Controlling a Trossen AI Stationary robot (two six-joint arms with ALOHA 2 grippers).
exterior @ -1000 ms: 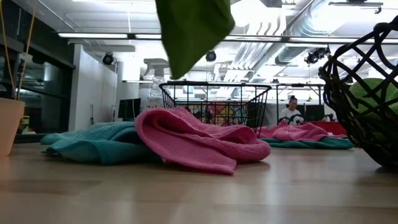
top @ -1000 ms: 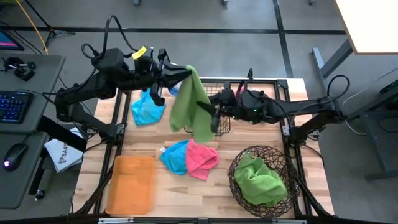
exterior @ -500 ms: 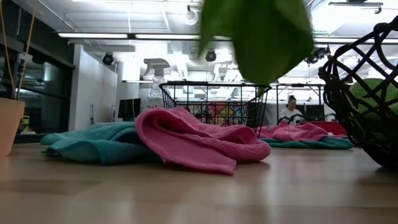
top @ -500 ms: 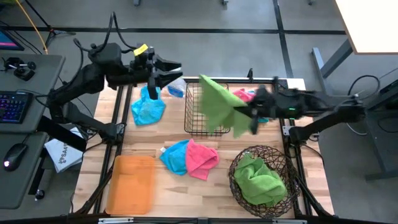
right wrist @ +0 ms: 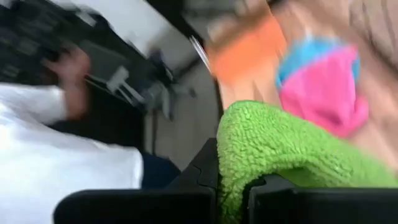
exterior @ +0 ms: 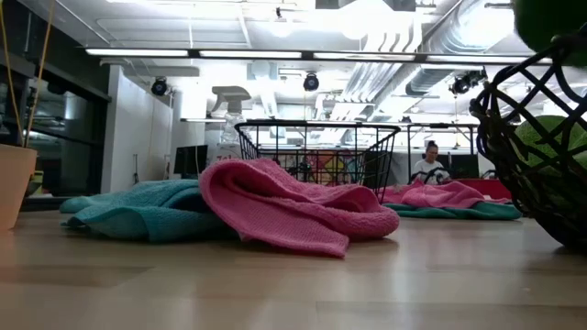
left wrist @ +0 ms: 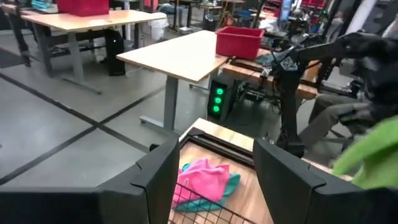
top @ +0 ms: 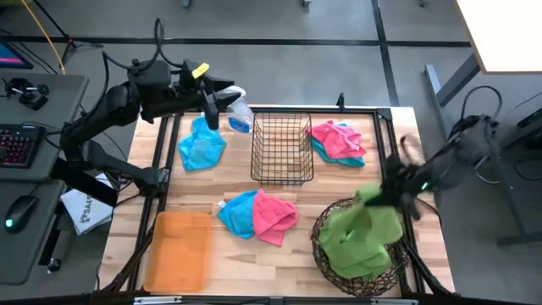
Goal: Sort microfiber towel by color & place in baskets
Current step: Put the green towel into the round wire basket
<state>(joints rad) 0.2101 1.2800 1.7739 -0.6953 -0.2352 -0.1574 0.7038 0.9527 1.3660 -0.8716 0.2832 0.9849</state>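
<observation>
Right hand (top: 391, 191) clamped on a green towel (top: 370, 222) above the round woven basket (top: 326, 230).
The towel hangs from the hand into the basket; the left hand (top: 227, 95), fingers spread and empty, is over the worktop's (top: 229, 263) far-left edge.

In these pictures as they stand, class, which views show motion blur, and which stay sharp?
High view: the right gripper and its green towel are smeared, the wire basket crisp. Right wrist view: the background is streaked. Low view: the pink towel is sharp.
</observation>
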